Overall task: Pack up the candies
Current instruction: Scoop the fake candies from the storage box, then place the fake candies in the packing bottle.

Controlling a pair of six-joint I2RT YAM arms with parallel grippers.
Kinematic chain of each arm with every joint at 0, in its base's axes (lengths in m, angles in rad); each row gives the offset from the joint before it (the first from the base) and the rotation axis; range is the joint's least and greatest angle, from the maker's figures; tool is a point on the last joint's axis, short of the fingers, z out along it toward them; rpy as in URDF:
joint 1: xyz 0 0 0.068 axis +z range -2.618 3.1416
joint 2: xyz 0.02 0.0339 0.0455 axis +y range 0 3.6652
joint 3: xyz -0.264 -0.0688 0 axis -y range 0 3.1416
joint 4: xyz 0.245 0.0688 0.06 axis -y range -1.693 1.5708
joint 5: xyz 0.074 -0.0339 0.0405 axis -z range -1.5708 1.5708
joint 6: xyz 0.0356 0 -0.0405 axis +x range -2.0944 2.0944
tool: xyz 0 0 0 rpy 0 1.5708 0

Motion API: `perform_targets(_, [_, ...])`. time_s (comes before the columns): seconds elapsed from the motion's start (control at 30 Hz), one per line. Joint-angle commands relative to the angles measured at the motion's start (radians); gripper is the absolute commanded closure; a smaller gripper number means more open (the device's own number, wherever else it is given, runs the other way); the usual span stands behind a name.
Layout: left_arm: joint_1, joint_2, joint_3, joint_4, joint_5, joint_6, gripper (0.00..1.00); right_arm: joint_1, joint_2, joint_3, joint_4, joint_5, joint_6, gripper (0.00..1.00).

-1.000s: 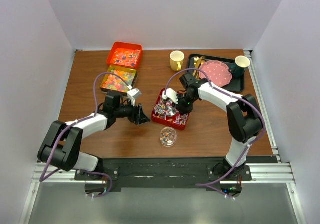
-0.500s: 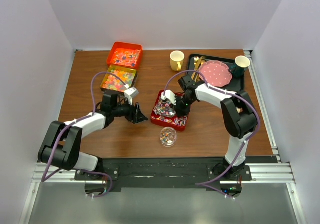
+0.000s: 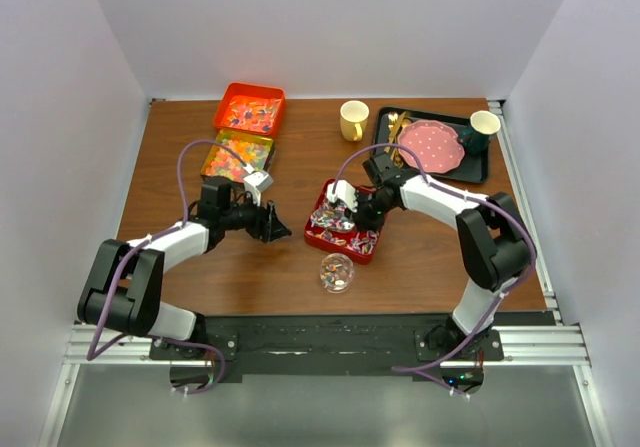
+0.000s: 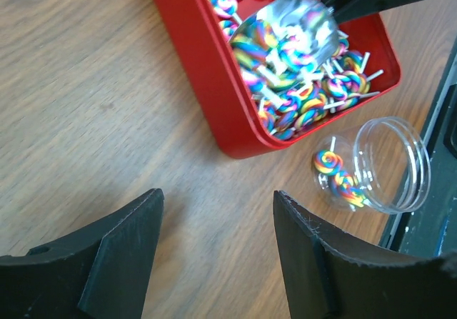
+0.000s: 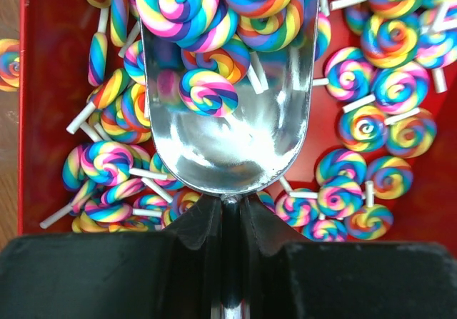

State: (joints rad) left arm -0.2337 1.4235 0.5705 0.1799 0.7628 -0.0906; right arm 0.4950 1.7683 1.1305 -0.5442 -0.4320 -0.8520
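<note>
several candies (image 5: 208,90) ride loose in the scoop (image 5: 235,148) pinched by the right gripper (image 5: 228,215); tilting could spill them before the jar (image 4: 389,163); left gripper (image 4: 214,251) wide, empty.

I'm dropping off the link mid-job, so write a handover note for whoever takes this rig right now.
Left gripper: jaws open, empty, hovering over the table beside the red tray.
Right gripper: jaws shut on the handle of the metal scoop, which sits in the red tray with several swirl lollipops in its bowl.
Clear jar: open, in front of the red tray, holding a few lollipops.
Done: only those few are packed.
Left: probably tip this scoopful into the jar. Candies also fill the orange tray and yellow tray at back left.
</note>
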Motion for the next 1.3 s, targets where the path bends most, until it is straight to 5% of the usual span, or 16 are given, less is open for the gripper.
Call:
perform_targets(0.0, [0.025,0.002,0.038,-0.022,0.009,0.041,0.32,-0.009,-0.082,-0.047,0.145,0.036,0.031,1.00])
perform_targets(0.53, [0.056,0.018,0.084,-0.097,-0.045,0.075,0.25,-0.042,-0.280,-0.185,0.184,-0.014,-0.045,1.00])
perform_targets(0.77, [0.059,-0.021,0.086,-0.137,-0.137,0.112,0.18,-0.042,-0.420,-0.203,0.049,-0.001,-0.160,1.00])
perform_targets(1.0, [0.076,-0.070,0.088,-0.085,-0.181,0.098,0.11,0.005,-0.493,-0.159,-0.161,0.120,-0.361,1.00])
perform_targets(1.27, [0.102,-0.104,0.092,-0.043,-0.206,0.098,0.10,0.189,-0.530,-0.156,-0.269,0.364,-0.389,1.00])
